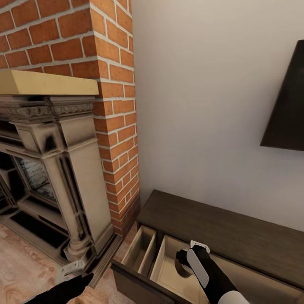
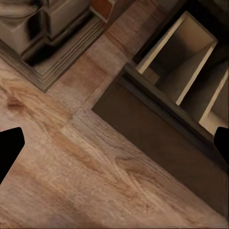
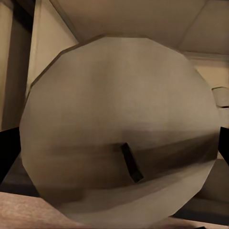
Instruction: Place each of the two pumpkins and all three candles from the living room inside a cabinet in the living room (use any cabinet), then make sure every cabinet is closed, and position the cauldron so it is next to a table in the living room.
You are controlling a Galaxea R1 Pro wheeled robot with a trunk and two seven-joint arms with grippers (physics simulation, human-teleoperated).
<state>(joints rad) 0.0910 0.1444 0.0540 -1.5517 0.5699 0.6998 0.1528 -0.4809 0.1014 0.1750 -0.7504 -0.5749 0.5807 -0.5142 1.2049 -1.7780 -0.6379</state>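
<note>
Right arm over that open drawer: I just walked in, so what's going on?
The right gripper holds a candle inside the open drawer of the dark wood cabinet, next to the brick fireplace. The left gripper hangs open and empty over the plank floor.

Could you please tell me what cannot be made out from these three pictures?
- Drawer floor, right wrist view: hidden behind the candle.
- Right gripper, head view: the arm partly covers its fingers and the candle.
- TV, head view: cut off by the edge.
- Left gripper, left wrist view: just dark finger tips at the edges.
</note>
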